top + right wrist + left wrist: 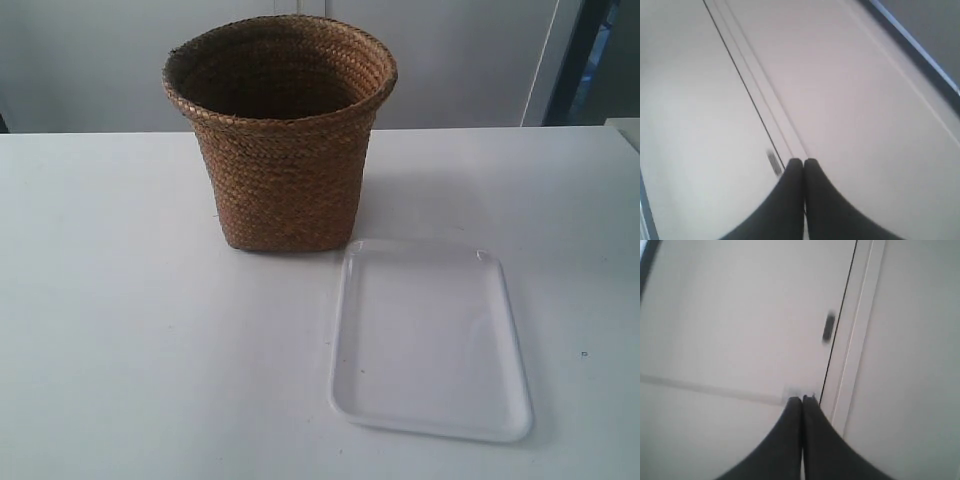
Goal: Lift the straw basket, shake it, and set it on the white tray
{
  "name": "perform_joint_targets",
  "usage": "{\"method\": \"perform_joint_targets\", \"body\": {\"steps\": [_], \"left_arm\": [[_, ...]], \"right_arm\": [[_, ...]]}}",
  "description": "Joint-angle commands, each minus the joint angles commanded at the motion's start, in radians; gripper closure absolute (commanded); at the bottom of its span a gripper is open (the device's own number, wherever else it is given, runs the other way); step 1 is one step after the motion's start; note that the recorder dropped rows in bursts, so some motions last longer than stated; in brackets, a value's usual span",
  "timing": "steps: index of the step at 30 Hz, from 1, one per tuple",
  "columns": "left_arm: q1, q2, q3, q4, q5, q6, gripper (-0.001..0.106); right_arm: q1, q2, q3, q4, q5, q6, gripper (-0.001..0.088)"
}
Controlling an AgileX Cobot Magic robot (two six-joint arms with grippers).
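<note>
Right claw (803, 162), fingers pressed together, before blurred white panels (865, 125).

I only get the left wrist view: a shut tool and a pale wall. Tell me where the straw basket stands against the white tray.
Observer: The straw basket stands upright on the table, not on the white tray. The tray lies empty, nearer the exterior camera and toward that view's right, with one corner by the basket's base. I cannot tell whether they touch.
Operator: Now report the right tool.
Observer: The right tool is shut on nothing and faces a pale wall. Neither arm shows in the exterior view.
</note>
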Motion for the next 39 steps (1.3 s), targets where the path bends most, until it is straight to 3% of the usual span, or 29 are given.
{"method": "perform_joint_targets", "body": {"steps": [2, 4, 7, 8, 9, 11, 12, 13, 14, 15, 16, 17, 18, 19, 24, 28, 33, 39], "left_arm": [[-0.014, 0.103, -0.048, -0.004, 0.218, 0.0, 0.105], [-0.032, 0.192, -0.081, -0.019, 0.345, 0.0, 0.105], [-0.047, 0.261, -0.1, -0.086, 0.389, 0.051, 0.105], [-0.063, 0.277, -0.112, -0.144, 0.36, 0.197, 0.103], [-0.066, 0.281, -0.121, -0.173, 0.343, 0.251, 0.1], [-0.074, 0.294, -0.164, -0.284, 0.3, 0.367, 0.083], [-0.074, 0.311, -0.209, -0.341, 0.303, 0.412, 0.068], [-0.074, 0.32, -0.226, -0.355, 0.313, 0.415, 0.062], [-0.074, 0.347, -0.273, -0.403, 0.38, 0.411, 0.048], [-0.074, 0.357, -0.293, -0.415, 0.416, 0.411, 0.043], [-0.074, 0.389, -0.316, -0.42, 0.467, 0.411, 0.035], [-0.074, 0.416, -0.318, -0.427, 0.461, 0.411, 0.034], [-0.074, 0.452, -0.319, -0.429, 0.427, 0.411, 0.034], [-0.074, 0.491, -0.329, -0.433, 0.389, 0.411, 0.034], [-0.074, 0.628, -0.38, -0.466, 0.389, 0.413, 0.034], [-0.074, 0.661, -0.407, -0.468, 0.309, 0.419, 0.034], [-0.074, 0.684, -0.409, -0.512, 0.266, 0.414, 0.034], [-0.074, 0.69, -0.409, -0.525, 0.273, 0.416, 0.034]], "right_arm": [[0.013, 0.11, -0.123, 0.02, 0.243, 0.0, 0.0868], [0.015, 0.21, -0.227, 0.057, 0.472, -0.025, 0.0868], [0.015, 0.294, -0.315, 0.156, 0.628, -0.097, 0.0868], [0.015, 0.326, -0.349, 0.238, 0.661, -0.222, 0.0868], [0.015, 0.338, -0.361, 0.278, 0.669, -0.281, 0.0868], [0.015, 0.382, -0.392, 0.397, 0.666, -0.381, 0.0866], [0.015, 0.429, -0.412, 0.457, 0.674, -0.445, 0.0832], [0.015, 0.457, -0.429, 0.487, 0.693, -0.494, 0.0789], [0.015, 0.511, -0.455, 0.528, 0.722, -0.533, 0.0659], [0.015, 0.539, -0.467, 0.555, 0.724, -0.532, 0.0572], [0.015, 0.588, -0.488, 0.597, 0.717, -0.537, 0.0388], [0.015, 0.63, -0.506, 0.618, 0.706, -0.555, 0.023], [0.015, 0.666, -0.527, 0.635, 0.695, -0.568, 0.0134], [0.015, 0.701, -0.546, 0.654, 0.69, -0.584, 0.0104], [0.015, 0.824, -0.625, 0.775, 0.685, -0.607, 0.0107], [0.022, 0.83, -0.64, 0.796, 0.573, -0.607, 0.0107], [0.099, 0.873, -0.641, 0.809, 0.407, -0.615, 0.0107], [0.143, 0.929, -0.641, 0.805, 0.394, -0.616, 0.0158]]}}
